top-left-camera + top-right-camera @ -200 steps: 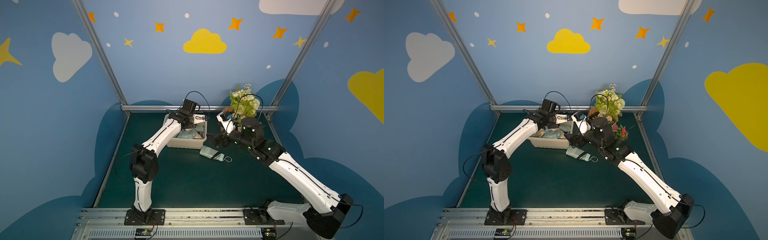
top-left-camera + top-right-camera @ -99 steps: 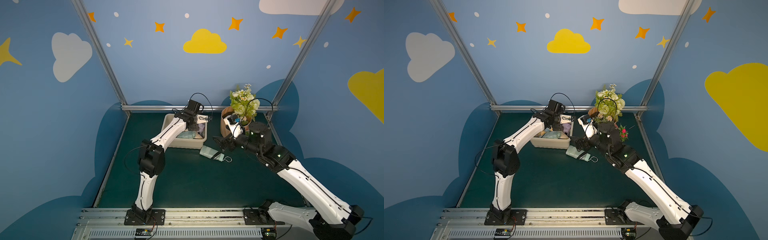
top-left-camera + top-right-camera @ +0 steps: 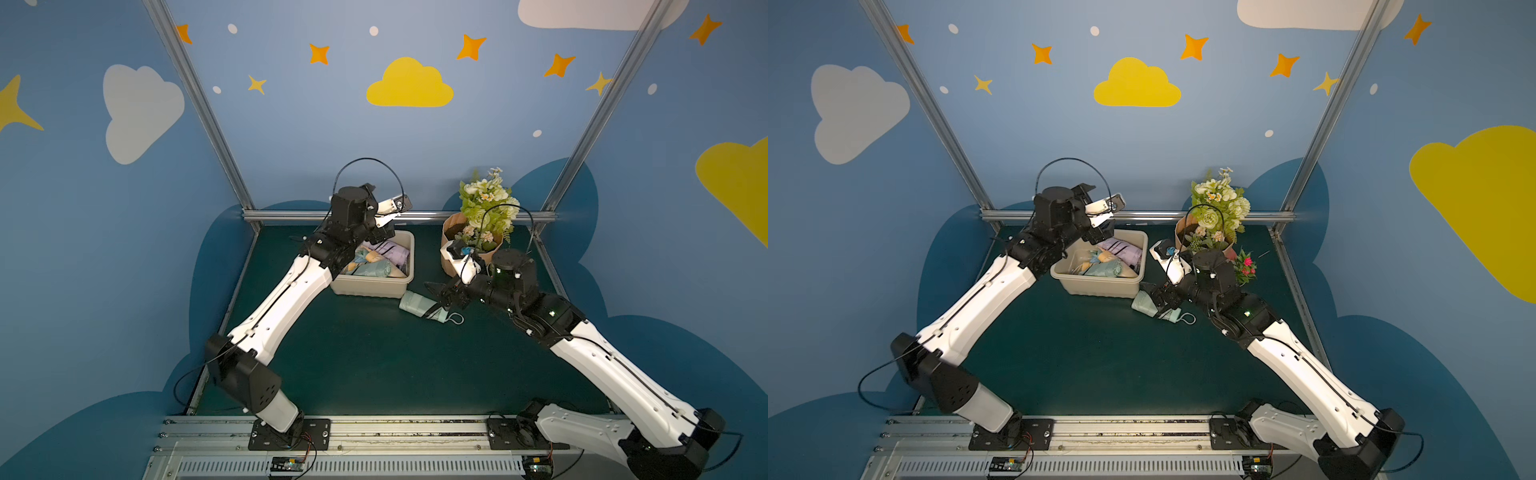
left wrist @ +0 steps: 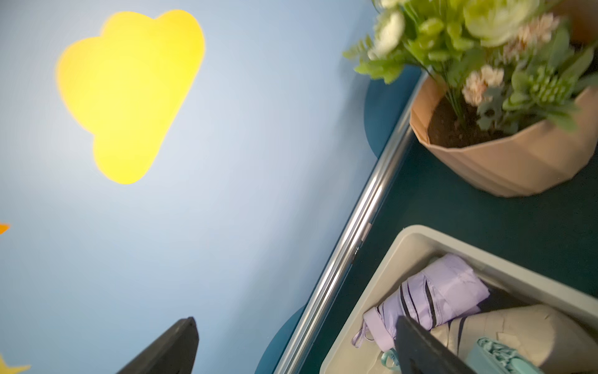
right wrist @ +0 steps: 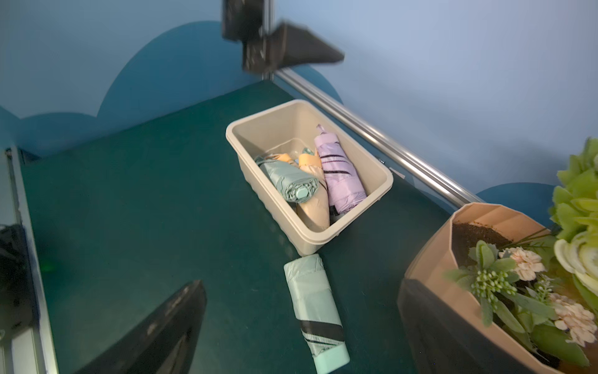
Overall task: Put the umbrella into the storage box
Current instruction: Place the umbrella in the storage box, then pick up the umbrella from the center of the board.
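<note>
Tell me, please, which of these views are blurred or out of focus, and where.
Left wrist view: the flowers are smeared and the rail carries a bright glare streak, while the lilac umbrella is fairly crisp. Right wrist view: the fingers of the right claw are soft, the storage box sharp. Both top views: sharp, evenly lit.

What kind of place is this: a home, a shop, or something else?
Probably a robot test booth, not a home: left arm and right arm bolted to a metal rail, aluminium posts framing blue walls with painted clouds, and a green mat as floor.
</note>
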Controlling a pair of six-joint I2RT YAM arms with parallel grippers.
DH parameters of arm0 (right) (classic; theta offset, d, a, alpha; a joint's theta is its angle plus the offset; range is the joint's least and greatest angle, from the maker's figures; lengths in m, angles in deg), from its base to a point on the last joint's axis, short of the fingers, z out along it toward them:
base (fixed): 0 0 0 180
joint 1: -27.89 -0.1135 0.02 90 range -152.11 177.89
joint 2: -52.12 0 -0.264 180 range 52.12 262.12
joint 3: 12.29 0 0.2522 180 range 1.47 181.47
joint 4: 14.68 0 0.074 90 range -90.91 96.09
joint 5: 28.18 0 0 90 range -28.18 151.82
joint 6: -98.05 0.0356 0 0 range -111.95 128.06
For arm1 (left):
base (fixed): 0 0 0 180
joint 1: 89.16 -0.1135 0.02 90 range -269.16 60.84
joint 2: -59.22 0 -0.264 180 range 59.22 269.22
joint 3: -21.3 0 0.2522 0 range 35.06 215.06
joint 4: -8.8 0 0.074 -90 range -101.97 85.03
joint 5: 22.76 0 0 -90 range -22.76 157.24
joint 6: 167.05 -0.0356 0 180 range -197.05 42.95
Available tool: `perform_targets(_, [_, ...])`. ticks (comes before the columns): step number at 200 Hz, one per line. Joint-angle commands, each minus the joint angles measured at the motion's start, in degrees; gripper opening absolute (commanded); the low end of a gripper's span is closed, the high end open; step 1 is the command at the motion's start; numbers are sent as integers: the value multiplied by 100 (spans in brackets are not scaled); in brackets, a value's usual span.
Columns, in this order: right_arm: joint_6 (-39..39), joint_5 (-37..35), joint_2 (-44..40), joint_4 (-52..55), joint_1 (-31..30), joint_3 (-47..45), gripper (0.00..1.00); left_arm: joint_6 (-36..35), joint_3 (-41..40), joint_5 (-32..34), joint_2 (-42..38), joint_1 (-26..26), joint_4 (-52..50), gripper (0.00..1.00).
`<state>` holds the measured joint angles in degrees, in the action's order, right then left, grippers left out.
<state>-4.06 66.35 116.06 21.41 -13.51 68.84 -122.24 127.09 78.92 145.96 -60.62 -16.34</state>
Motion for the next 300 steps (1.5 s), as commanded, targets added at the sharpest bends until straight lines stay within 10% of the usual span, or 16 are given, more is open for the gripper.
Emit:
perform_targets(1, [-901, 324, 186, 363, -34, -213, 98, 1995, -938, 269, -656, -15, 1047, 100])
perform_targets(54, [-938, 453, 841, 83, 1, -471, 98, 3969, -2570, 868, -2197, -275, 789, 100])
perform_targets(142, [2714, -640, 2785, 590, 19, 76, 91, 6182, -2781, 104, -2759, -1291, -611, 100])
perform_targets(180, [1492, -621, 2920, -958, 129, -669, 95, 6101, -2867, 106, -2847, -1383, -550, 100])
perform_targets(238, [-1995, 383, 3289, -312, 544, -243, 95, 6078, -2966, 57, -3010, -1498, -578, 100])
perform_targets(300, [-2957, 927, 3784, 6, 959, -62, 96, 6376, -3263, 265, -3330, -1510, -587, 100])
